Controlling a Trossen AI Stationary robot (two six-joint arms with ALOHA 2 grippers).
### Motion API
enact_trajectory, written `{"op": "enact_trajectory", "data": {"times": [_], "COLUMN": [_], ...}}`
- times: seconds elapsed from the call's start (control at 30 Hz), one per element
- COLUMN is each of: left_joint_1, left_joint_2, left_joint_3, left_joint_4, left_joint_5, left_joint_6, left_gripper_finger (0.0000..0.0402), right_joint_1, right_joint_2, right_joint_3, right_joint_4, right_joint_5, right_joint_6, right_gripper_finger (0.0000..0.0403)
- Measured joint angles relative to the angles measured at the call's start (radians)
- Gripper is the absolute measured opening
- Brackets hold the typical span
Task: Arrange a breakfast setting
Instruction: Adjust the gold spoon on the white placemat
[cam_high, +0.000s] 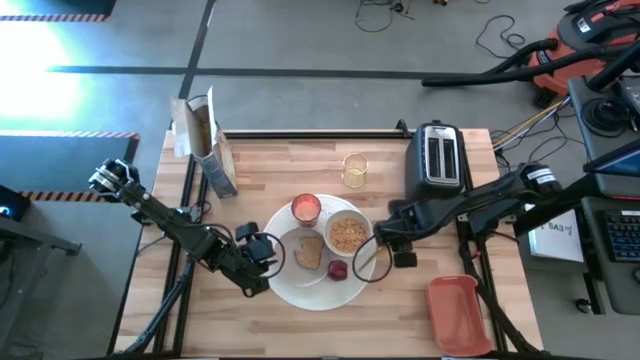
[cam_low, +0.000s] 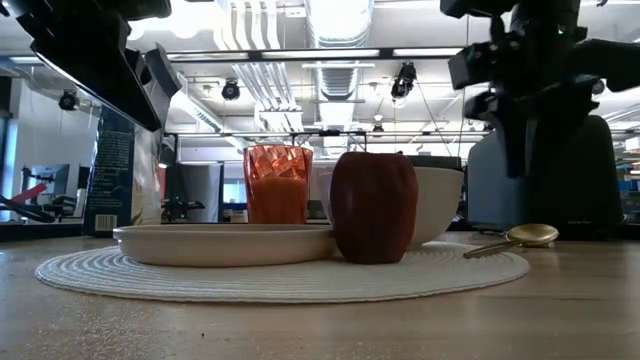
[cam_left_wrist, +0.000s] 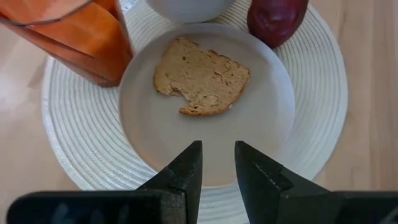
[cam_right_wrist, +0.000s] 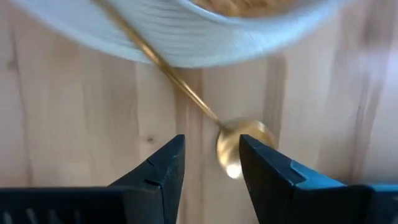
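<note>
- Large round white placemat (cam_high: 290, 287) lies mid-table; everything below is placed from it.
- Toaster (cam_high: 437, 158) and cereal box (cam_high: 205, 140) stand well behind it, clear of the setting.
- White bowl (cam_high: 347, 234), pink-red cup (cam_high: 306, 209), small white plate (cam_left_wrist: 261, 124) with brown toast slice (cam_left_wrist: 200, 76), and small dark-red fruit (cam_high: 338, 269) sit on it.
- Gold spoon (cam_right_wrist: 239, 144) lies against its right edge.
- Left gripper (cam_left_wrist: 217, 165), slightly parted, hovers at its left; right gripper (cam_right_wrist: 211, 158), open and empty, over the spoon.

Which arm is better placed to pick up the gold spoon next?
The right. Its hand hovers open just above the gold spoon, which lies across the edge of the large round white woven placemat. The left hand sits across the mat, by the small white plate holding toast.
</note>
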Motion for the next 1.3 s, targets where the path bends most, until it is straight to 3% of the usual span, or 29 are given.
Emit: {"op": "enact_trajectory", "data": {"times": [0.13,0.33,0.77,1.3], "left_joint_1": [0.000,0.000,0.001,0.001], "left_joint_2": [-0.001,-0.001,-0.002,-0.002], "left_joint_3": [-0.001,-0.002,-0.003,-0.003], "left_joint_4": [-0.005,-0.016,-0.046,-0.065], "left_joint_5": [-0.016,-0.016,-0.055,-0.059], "left_joint_6": [0.000,0.000,-0.004,-0.019], "left_gripper_finger": [0.0078,0.0078,0.0078,0.0077], "right_joint_1": [0.000,0.000,-0.002,-0.002], "right_joint_2": [0.044,0.135,0.199,0.279], "right_joint_3": [0.000,0.000,0.000,0.000], "right_joint_4": [0.061,0.095,0.120,0.148], "right_joint_5": [-0.001,-0.012,-0.038,-0.037], "right_joint_6": [-0.234,-0.420,-0.523,-0.570], "right_gripper_finger": [0.0144,0.0138,0.0093,0.0084]}}
